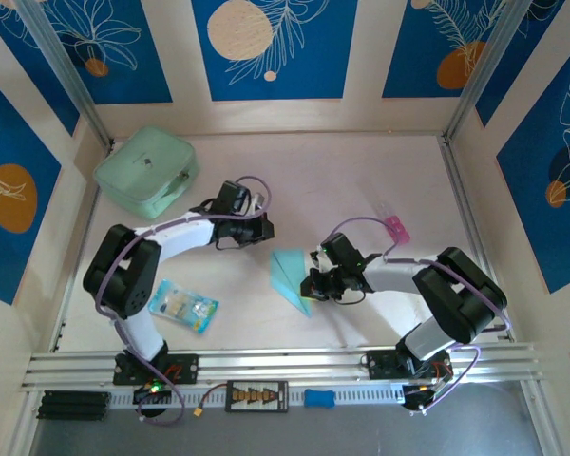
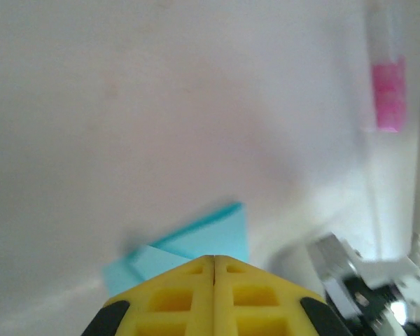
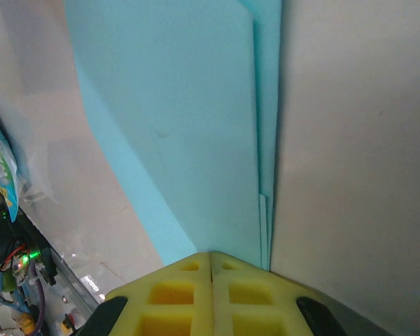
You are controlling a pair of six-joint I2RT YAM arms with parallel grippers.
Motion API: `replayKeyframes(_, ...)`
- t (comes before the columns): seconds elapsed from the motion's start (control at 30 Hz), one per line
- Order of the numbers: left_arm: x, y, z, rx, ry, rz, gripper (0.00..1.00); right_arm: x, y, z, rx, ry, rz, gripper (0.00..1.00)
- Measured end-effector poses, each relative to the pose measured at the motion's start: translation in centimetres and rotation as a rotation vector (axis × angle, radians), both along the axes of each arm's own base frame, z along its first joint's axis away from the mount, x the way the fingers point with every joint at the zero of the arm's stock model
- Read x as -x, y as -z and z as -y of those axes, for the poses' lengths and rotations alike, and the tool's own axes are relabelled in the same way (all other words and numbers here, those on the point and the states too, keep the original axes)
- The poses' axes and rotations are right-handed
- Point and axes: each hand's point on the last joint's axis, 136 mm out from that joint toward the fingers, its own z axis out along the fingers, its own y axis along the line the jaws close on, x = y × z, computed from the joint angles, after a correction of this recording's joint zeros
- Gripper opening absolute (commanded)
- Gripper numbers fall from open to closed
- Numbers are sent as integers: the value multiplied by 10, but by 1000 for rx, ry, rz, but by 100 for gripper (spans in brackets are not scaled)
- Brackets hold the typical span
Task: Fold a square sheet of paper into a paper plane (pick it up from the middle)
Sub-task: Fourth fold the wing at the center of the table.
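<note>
Half-folded paper plane (image 1: 290, 277) mid-worktop, both pincers shut

The plane lies flat in the middle of the worktop (image 1: 361, 171), long axis running far-to-near with the pointy end toward the arm bases. The right pincer (image 1: 313, 285) is right up against its right edge, so that arm's clearly nearer. The left pincer (image 1: 263, 228) sits just off the far end, not touching. Both have jaws together. Right wrist view shows stacked layer edges running straight down to the pincer (image 3: 210, 255), which the top view can't resolve. I can't tell if a layer's pinched. Left wrist just sees a blue corner (image 2: 196, 241) beyond its pincer (image 2: 215, 260).
</note>
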Motion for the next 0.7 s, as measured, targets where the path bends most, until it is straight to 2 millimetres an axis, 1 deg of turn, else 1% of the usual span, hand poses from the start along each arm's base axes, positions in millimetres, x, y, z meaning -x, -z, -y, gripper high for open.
replayKeyframes(0.1, 22, 5, 20, 29, 79, -17, 4, 0, 0, 0, 4, 0, -2, 5)
replayKeyframes(0.17, 35, 15, 31, 40, 126, -51, 4, 0, 0, 1, 5, 2, -4, 5)
replayKeyframes(0.2, 38, 20, 33, 43, 136, -65, 4, 0, 0, 1, 5, 1, -5, 5)
replayKeyframes(0.37, 44, 52, 32, 17, 144, -136, 2, 0, 0, 2, 7, 2, -6, 6)
replayKeyframes(0.47, 48, 65, 27, -4, 140, -164, 2, 0, -1, 4, 15, 6, -15, 7)
replayKeyframes(0.6, 48, 66, 27, -1, 145, -158, 1, 0, -6, 6, 29, 14, -23, 8)
replayKeyframes(0.7, 47, 66, 27, -3, 156, -146, 1, -8, -19, 0, 8, 16, 1, 8)
